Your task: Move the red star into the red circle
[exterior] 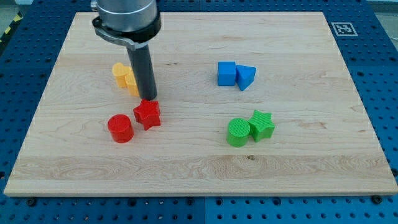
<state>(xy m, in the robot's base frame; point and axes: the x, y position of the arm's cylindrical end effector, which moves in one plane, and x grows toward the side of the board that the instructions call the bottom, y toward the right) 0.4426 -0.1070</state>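
Red star is lying on the wooden board, w/ the red circle just beside it at lower left, a thin gap between. My tip is sitting right at the star's top edge, prob. touching; it's a bare rod, gripping nothing. Yellow blocks are peeking out behind the rod, shapes unclear. Blue cube and blue triangle are touching at upper right; green circle and green star below them.
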